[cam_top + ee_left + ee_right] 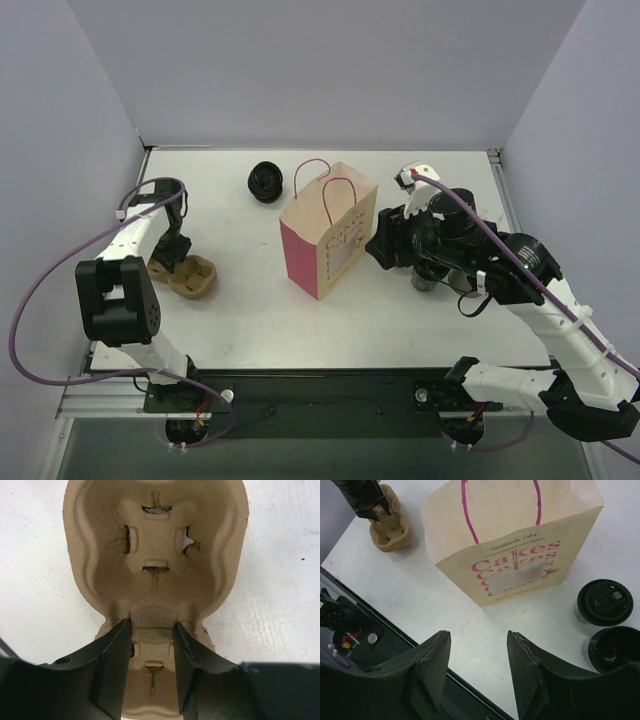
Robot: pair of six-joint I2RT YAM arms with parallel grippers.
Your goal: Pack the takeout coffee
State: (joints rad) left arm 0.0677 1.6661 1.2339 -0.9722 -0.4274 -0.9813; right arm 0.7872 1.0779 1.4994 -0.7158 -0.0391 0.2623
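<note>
Left side of the desk (250,320): left end effector (152,645) straddles the middle ridge of the pulp cup carrier (157,525), fingers half apart; firm grip or not, cannot tell. Advice: pinch the ridge squarely and gently, since pulp likely crushes. Right end effector (477,655) hangs half open, empty. Takeout coffee cups (605,601) stand right of the pink paper bag (515,545). White matte desk, plain lilac walls (330,60).

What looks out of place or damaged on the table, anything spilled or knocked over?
Nothing is spilled or knocked over. The pink paper bag stands upright, and the lidded black cup and the second black cup sit upright beside it. Only the pulp cup carrier looks rough: slots cut in its well have ragged edges.
</note>
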